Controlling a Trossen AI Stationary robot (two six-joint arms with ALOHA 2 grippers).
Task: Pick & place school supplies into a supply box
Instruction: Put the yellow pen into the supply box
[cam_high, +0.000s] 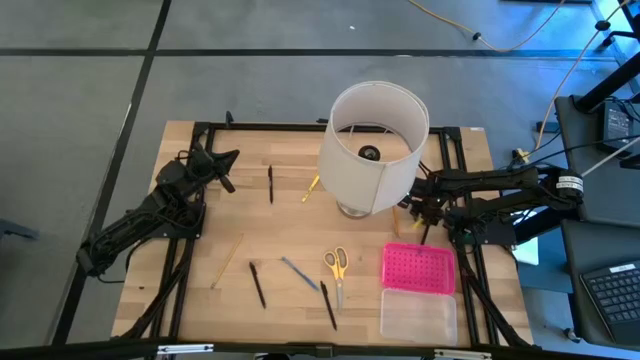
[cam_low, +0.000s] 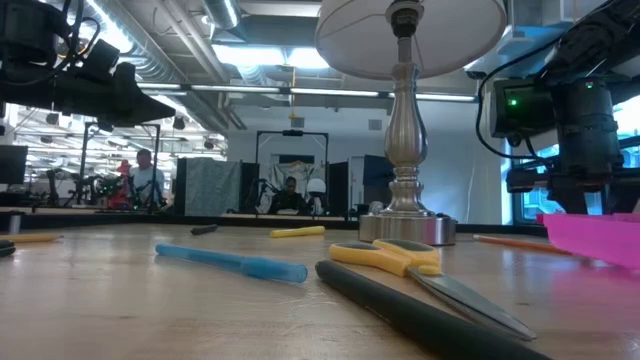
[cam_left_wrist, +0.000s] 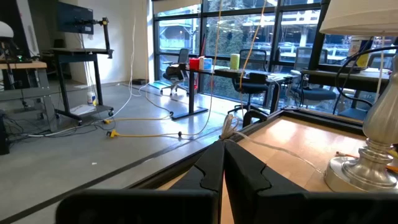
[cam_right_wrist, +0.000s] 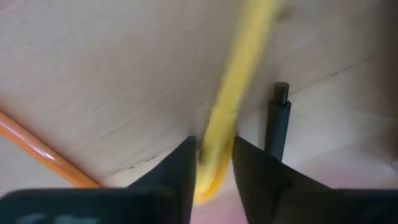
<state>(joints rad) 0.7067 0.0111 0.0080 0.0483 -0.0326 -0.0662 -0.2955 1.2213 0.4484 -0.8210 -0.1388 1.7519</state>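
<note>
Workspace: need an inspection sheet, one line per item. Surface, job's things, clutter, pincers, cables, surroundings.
Surface: wooden table, black frame around it.
Job's things: pink box and clear lid at the near right; scissors, blue pen, black pens and pencil loose on the table.
Clutter: lamp mid-table.
Pincers: right pincer down by the lamp, fingers around a yellow pencil; left pincer shut, raised at the far left.
Cables: yellow cable on the floor.
Surroundings: desks, chairs; people in the background.
</note>
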